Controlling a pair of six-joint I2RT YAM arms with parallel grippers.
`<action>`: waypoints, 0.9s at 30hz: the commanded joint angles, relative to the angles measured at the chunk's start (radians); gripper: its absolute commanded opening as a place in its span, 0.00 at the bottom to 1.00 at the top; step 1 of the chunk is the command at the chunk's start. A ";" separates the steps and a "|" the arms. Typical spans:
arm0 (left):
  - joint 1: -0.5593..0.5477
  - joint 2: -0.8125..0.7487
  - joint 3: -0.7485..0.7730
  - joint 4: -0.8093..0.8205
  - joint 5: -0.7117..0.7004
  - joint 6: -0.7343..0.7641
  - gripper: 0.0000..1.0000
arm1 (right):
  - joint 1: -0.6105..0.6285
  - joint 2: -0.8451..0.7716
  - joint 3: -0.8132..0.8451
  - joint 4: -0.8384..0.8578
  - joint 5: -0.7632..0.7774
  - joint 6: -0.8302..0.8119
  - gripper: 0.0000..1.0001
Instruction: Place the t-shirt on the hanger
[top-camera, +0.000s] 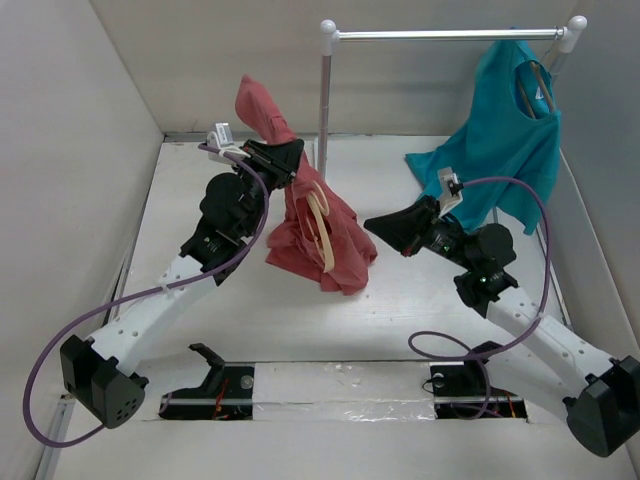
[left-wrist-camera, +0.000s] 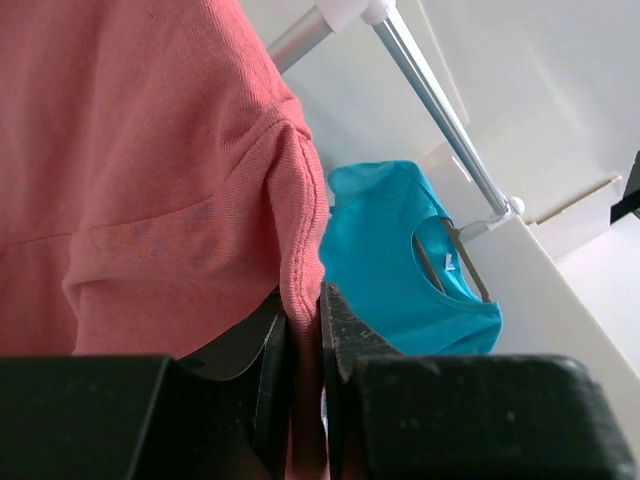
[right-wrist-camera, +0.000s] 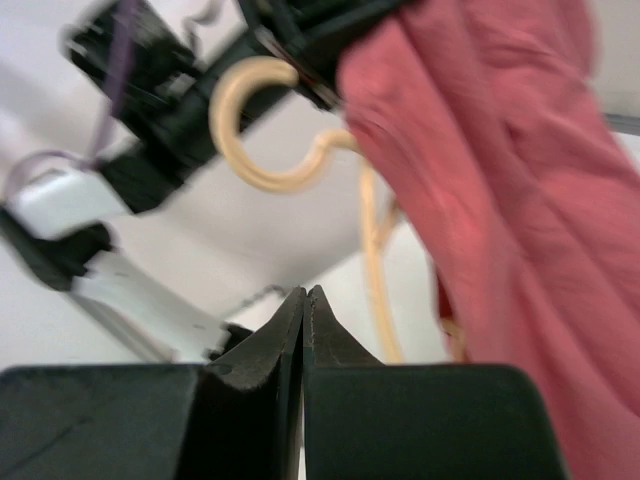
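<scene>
The salmon-red t-shirt hangs bunched from my left gripper, which is shut on its fabric well above the table. In the left wrist view the shirt's seamed edge runs down between the closed fingers. The pale wood hanger lies against the front of the hanging shirt, partly wrapped by it; its hook and one arm show in the right wrist view beside the shirt. My right gripper is shut and empty, just right of the shirt, its tips pointing at the hanger.
A metal clothes rail stands at the back on a silver post. A teal-blue shirt on its own hanger hangs at the rail's right end, also in the left wrist view. White walls enclose the table.
</scene>
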 joint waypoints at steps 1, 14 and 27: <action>0.008 -0.051 0.058 0.055 0.025 -0.015 0.00 | -0.004 -0.039 -0.042 -0.257 0.089 -0.172 0.00; 0.067 -0.029 0.081 0.026 0.129 -0.141 0.00 | 0.149 0.032 -0.151 -0.365 0.378 -0.294 0.56; 0.076 -0.041 0.083 0.017 0.135 -0.138 0.00 | 0.235 0.368 -0.027 -0.256 0.512 -0.276 0.02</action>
